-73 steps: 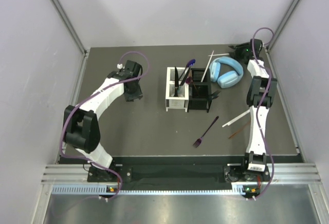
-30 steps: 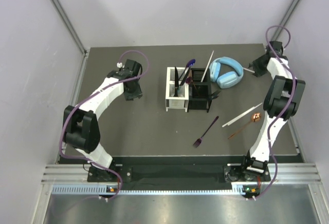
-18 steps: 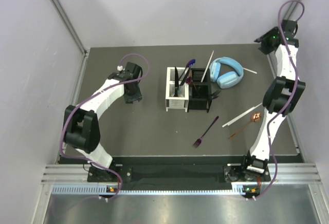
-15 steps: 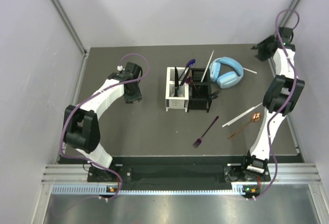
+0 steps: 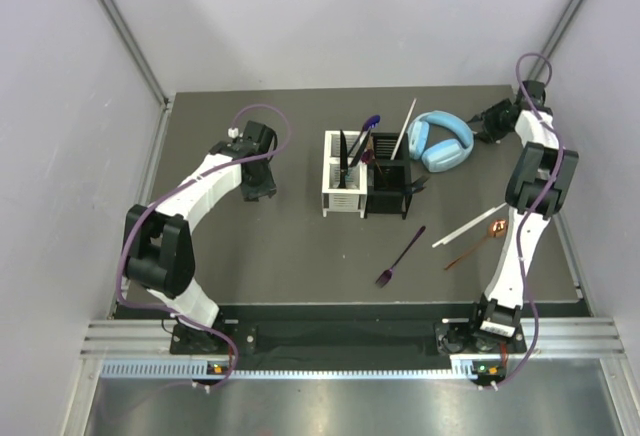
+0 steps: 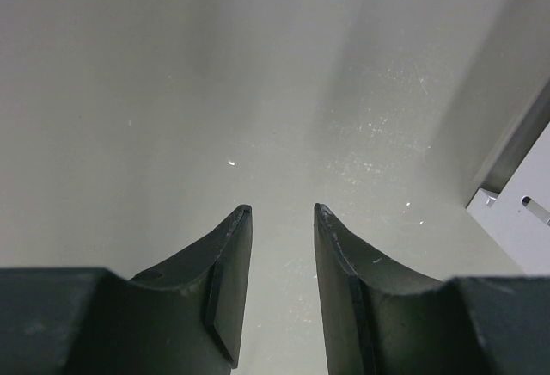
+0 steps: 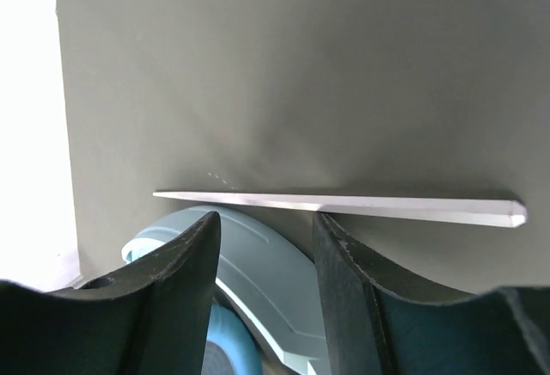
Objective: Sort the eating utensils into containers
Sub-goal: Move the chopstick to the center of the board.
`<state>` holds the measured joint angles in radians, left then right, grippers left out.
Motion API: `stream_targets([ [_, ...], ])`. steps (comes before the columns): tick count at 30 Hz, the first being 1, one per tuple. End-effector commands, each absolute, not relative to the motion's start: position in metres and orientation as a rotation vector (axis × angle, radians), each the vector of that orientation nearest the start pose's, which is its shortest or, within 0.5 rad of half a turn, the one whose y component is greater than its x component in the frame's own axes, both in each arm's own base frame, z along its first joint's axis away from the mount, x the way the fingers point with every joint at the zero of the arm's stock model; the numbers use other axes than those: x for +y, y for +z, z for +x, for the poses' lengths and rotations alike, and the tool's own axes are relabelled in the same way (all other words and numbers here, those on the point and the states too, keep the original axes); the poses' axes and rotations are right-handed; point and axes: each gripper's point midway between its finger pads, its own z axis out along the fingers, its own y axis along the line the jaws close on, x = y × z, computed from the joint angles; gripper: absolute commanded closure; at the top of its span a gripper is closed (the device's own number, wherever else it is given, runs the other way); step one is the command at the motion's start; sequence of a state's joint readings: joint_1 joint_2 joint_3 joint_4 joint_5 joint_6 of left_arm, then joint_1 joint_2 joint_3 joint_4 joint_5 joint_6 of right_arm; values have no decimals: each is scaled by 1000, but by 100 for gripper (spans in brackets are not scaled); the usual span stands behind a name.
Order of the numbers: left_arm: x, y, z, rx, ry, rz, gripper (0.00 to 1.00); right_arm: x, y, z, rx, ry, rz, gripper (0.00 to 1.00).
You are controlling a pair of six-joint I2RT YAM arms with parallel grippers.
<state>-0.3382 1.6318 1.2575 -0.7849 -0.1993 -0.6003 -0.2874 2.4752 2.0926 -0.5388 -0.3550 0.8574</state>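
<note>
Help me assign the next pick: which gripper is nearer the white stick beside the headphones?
Right. The right gripper hangs just over the white stick by the headphones; the left gripper is far left of the white caddy.

Glossy white stick; smooth plastic headphones; matt table.

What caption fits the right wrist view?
Open right gripper poised at a white stick lying on the table beside the headphones.
</note>
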Motion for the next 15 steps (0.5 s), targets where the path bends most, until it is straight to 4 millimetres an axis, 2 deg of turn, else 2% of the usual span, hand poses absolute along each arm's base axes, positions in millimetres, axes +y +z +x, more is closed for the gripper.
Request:
stream_targets([
  [1,-106,104,347,2626,-21,-421,60,-79,58,593,2183,679,1197,52],
  [3,-107,105,349,2623,-20,-417,60,-72,66,591,2183,729,1157,53],
  [4,-106,104,349,2626,-18,-417,60,-69,88,592,2155,753,1114,54],
  [6,-106,102,348,2632,-12,-418,60,-59,107,590,2114,814,1043,54],
  [7,-106,100,348,2636,-12,-417,60,-56,135,590,2069,821,995,54],
  [10,-108,95,348,2646,-20,-413,60,-55,162,596,2006,839,949,54],
  [11,-109,94,349,2651,-24,-410,60,-57,175,604,1981,846,936,54],
  [12,-110,93,349,2654,-23,-405,60,-60,167,609,1988,838,949,54],
  [13,-110,92,350,2656,-22,-401,60,-61,169,614,1977,844,965,53],
  [14,-110,92,353,2657,-18,-397,60,-63,179,621,1952,852,953,54],
  [15,-110,92,352,2664,-10,-394,61,-64,170,626,1953,853,972,54],
])
